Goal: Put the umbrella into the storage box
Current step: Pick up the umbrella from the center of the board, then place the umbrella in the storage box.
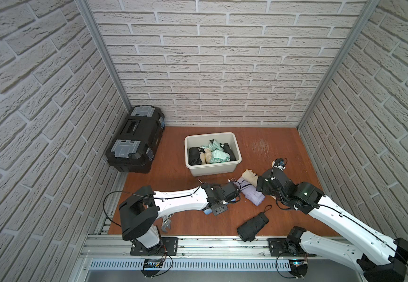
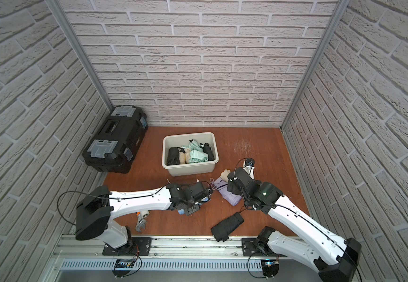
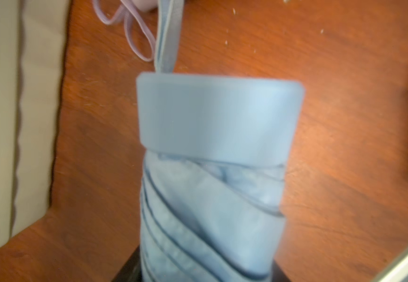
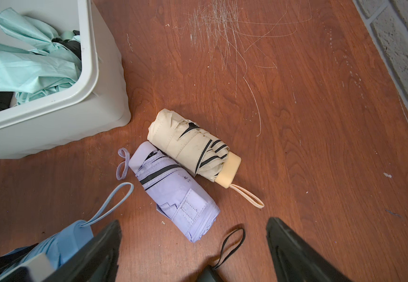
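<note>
Left gripper (image 1: pixel 236 195) clasps the blue umbrella (image 3: pixel 210 171) near the storage box (image 1: pixel 212 170); right gripper (image 4: pixel 193 222) hangs released, jaws wide apart.

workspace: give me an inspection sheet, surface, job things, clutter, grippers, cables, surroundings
surface: wooden table, scratches right of the box
job's things: storage box holds several folded umbrellas; lilac umbrella, cream umbrella, black umbrella lie on the table
clutter: adjustable wrench; black toolbox
grippers: left gripper jaws closed on blue umbrella; right gripper open, empty
cables: black cable loop beside left arm
surroundings: brick-pattern walls, aluminium rail
</note>
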`<action>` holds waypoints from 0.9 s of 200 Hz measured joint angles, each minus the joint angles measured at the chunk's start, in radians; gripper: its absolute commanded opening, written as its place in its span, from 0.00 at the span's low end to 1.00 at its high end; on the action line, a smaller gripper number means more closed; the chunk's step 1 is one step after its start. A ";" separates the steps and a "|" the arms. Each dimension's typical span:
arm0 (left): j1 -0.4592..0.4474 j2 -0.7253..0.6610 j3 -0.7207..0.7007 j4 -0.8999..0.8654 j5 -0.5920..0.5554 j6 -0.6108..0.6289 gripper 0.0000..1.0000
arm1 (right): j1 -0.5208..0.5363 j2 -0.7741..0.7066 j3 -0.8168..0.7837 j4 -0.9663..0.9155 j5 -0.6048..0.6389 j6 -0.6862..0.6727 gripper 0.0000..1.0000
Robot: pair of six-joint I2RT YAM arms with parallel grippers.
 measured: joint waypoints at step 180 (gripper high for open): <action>0.409 -0.211 0.269 0.104 0.109 -0.316 0.46 | 0.000 0.031 0.004 0.001 -0.048 0.005 0.95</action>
